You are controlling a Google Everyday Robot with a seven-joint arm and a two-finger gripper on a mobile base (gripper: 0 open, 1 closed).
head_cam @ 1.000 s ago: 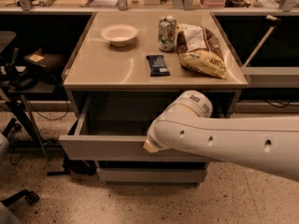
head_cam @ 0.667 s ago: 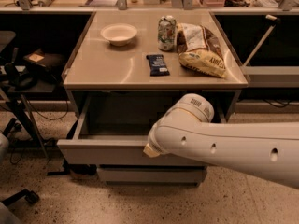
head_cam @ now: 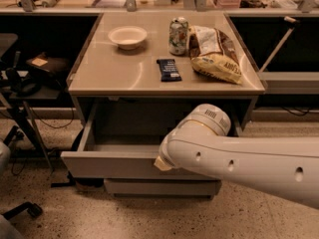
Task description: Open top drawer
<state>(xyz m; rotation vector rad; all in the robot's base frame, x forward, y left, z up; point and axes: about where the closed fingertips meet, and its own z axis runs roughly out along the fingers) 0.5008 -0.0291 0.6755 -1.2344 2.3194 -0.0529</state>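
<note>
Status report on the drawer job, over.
Hand low centre, mostly hidden behind the arm. Top drawer pulled well out, hand at its front edge. Nothing seen blocking it.

Thick glossy white arm (head_cam: 249,166), small dark holes (head_cam: 230,164) along its side; rounded joint (head_cam: 202,128) with striped label (head_cam: 212,114), beige tab (head_cam: 162,163). The hand sits hidden behind that joint.

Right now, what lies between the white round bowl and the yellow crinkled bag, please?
Camera view: a silver can; the gripper is at the grey top drawer.
</note>
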